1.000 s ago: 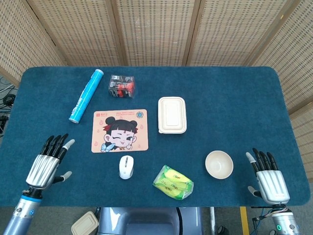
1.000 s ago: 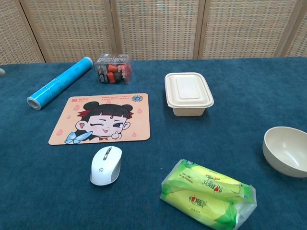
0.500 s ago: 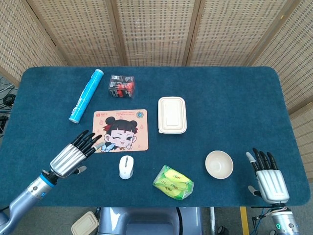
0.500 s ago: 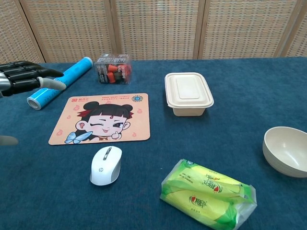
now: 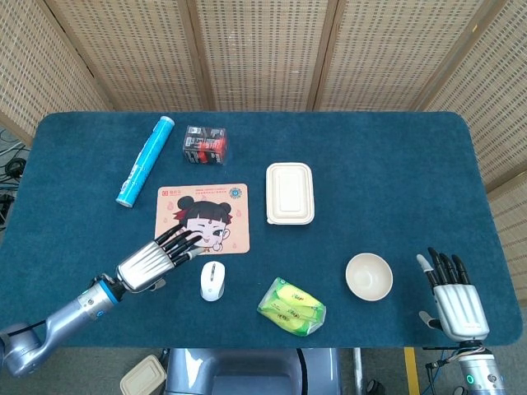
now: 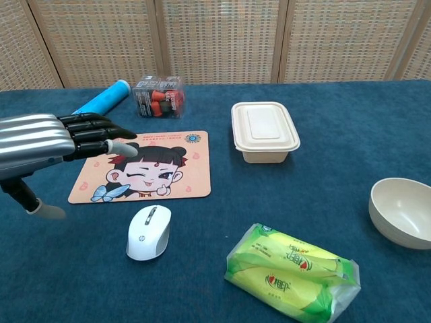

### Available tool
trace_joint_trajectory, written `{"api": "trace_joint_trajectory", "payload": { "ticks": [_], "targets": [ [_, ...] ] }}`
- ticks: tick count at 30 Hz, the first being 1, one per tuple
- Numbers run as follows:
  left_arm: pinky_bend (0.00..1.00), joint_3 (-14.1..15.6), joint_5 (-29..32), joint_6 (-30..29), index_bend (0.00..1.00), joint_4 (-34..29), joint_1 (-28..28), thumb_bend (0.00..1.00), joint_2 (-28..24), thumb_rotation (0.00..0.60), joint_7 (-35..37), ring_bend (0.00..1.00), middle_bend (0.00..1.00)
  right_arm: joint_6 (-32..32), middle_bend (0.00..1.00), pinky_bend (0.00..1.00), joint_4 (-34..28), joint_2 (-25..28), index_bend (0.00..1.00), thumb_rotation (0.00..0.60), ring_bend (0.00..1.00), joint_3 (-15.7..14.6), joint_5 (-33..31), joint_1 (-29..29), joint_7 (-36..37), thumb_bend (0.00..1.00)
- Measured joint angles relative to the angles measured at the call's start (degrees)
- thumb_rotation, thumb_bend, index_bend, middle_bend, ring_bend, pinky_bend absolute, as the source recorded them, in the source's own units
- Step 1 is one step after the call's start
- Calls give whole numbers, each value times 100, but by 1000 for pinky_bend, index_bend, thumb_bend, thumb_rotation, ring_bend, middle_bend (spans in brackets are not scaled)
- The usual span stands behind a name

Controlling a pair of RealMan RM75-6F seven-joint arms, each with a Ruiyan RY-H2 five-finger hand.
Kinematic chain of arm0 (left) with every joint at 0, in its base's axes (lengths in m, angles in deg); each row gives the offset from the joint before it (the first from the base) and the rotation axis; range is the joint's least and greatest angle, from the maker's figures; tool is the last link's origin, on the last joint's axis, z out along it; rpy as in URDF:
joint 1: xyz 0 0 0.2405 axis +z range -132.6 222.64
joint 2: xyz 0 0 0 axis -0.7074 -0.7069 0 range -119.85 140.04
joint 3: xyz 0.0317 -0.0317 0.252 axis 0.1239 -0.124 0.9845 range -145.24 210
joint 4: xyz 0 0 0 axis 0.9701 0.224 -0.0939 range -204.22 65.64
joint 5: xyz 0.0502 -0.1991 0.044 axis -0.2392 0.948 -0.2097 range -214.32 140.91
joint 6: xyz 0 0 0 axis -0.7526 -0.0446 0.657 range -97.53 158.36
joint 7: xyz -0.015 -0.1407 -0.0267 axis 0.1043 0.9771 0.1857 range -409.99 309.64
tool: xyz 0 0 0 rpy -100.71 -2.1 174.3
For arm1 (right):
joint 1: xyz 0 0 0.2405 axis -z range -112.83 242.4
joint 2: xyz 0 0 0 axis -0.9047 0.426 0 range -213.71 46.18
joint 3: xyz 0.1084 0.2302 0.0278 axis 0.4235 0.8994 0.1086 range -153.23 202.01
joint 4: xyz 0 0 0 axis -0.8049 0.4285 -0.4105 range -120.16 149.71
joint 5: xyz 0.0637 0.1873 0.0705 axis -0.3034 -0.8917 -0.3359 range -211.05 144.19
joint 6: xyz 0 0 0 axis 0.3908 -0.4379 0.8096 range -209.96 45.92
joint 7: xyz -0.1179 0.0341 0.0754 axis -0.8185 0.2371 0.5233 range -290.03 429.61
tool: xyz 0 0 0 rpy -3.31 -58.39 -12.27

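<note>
Reaching left hand (image 5: 152, 262) nearer mouse (image 5: 212, 281), fingers spread

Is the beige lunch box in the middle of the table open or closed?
Closed: the lunch box has its lid seated flat on the rim, in both views.

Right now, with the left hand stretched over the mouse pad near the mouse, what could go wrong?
The left hand hangs open above the mouse pad; lowering there, its fingers may snag and drag the thin pad. The white mouse lies off the pad close by and could be knocked toward the green snack pack.
</note>
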Motion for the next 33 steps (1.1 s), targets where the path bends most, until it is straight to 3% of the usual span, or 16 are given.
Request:
{"api": "trace_joint_trajectory", "payload": {
  "ticks": [15, 33],
  "targets": [
    [0, 64, 596, 1264, 154, -485, -779, 45, -67, 600, 365, 0, 0, 34, 0, 0, 50, 4, 0, 600, 0, 40, -115, -12, 61, 105],
    [0, 6, 1084, 1790, 190, -379, -1215, 53, 323, 600, -56, 0, 0, 62, 0, 0, 90, 0, 0, 600, 0, 65, -183, -35, 115, 105]
  ]
}}
